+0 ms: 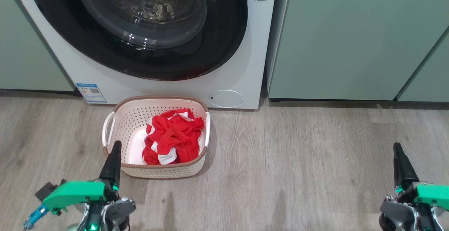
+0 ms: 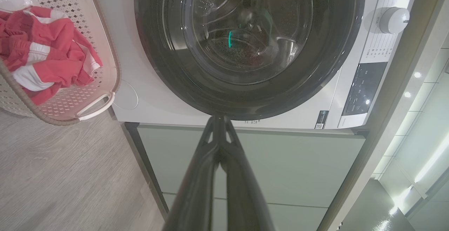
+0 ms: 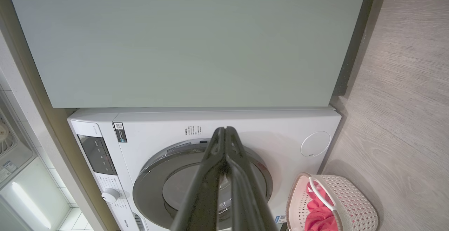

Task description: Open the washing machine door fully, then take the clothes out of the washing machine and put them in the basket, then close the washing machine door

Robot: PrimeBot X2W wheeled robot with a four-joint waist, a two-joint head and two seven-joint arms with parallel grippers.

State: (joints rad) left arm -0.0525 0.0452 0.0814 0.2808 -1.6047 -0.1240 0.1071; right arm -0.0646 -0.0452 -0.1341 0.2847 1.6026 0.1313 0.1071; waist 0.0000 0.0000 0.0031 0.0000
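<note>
Clenched on nothing, the left gripper [image 1: 116, 147] and the right gripper [image 1: 397, 149] are hanging low over the wooden floor [image 1: 298, 160], each pressing its two dark fingers together. The washing machine [image 1: 242, 66] is standing between pale green cabinets [image 1: 350, 38], and the washing machine door [image 1: 224, 41] is sitting slightly ajar at its front. The basket [image 1: 165, 172] is resting on the floor just before the machine, near the left gripper and well apart from the right one. Red-and-white clothes [image 1: 173, 136] are lying bunched inside the basket, toward its right side.
</note>
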